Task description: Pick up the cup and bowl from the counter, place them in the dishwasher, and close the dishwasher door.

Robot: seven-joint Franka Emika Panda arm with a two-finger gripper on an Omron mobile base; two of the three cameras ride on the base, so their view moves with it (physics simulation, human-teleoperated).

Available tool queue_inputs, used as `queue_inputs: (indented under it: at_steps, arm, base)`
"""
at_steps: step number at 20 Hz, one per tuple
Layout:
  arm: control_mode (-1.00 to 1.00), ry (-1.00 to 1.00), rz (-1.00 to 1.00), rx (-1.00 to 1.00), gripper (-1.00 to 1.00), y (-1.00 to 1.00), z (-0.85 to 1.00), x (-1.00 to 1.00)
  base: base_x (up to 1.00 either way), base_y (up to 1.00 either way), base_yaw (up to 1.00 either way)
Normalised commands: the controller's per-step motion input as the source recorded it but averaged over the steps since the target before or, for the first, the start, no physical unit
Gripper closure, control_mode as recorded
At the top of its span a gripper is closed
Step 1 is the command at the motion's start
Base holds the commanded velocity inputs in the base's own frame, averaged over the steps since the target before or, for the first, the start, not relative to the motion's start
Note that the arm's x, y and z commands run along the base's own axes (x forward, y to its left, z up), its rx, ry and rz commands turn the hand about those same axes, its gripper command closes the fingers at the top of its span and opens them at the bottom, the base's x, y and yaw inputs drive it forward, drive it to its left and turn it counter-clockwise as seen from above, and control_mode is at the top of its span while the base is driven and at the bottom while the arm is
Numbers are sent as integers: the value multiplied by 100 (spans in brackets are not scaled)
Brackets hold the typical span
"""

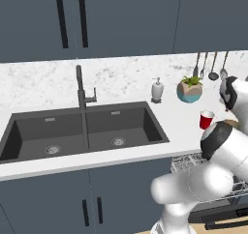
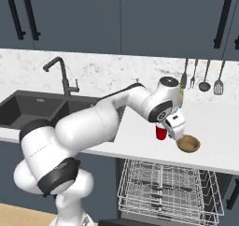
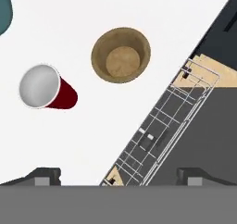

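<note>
The cup [image 3: 46, 88] here is red outside with a pale grey-white inside, and it stands upright on the white counter [image 1: 184, 119], with the brown wooden bowl [image 3: 121, 55] near it but apart, a strip of bare stone between the two. In the right base view the cup [image 2: 161, 133] sits just left of the bowl [image 2: 188, 144], both close to the counter's front edge and behind the pulled-out wire rack [image 2: 168, 187] of the dishwasher [image 3: 203, 126]. The gripper [image 3: 117, 174] hangs above the counter near its front edge, looking down; its two dark finger tips [image 3: 46, 176] stand wide apart with nothing between them, released, one over the stone and the other over the rack side. Seen from the hand, the counter edge runs diagonally, and past it the rack [image 3: 162, 126] juts out over the dark open door [image 3: 208, 140], with a patch of tan floor beyond. White stone lies open around the cup and bowl on all sides. Behind them, toward the wall, stand a tan-and-teal plant pot [image 1: 190, 90] and a white soap bottle [image 1: 157, 90], well clear of the cup [image 1: 207, 119]. The dark double sink [image 1: 82, 131] with its faucet [image 1: 81, 90] lies further left. Utensils [image 2: 203, 75] hang on the backsplash. No brand, label or writing can be read on anything.
</note>
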Motion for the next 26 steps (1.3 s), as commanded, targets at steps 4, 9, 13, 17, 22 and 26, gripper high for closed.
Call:
queue_inputs:
  at_steps: [4,9,13,17,22,26]
  arm:
    - [-100,0,0,0,-100,-23,0,44]
    - [-100,0,-1,0,-100,2,0,3]
    - [-100,0,1,0,-100,30,-11,4]
    - [-100,1,4,0,-100,31,-19,16]
    - [-100,-1,5,-3,-100,27,-37,16]
    - [-100,-4,5,-7,-100,24,-47,15]
  base:
    - [0,0,0]
    - [0,0,0]
    - [0,0,0]
    - [0,0,0]
    - [0,0,0]
    - [0,0,0]
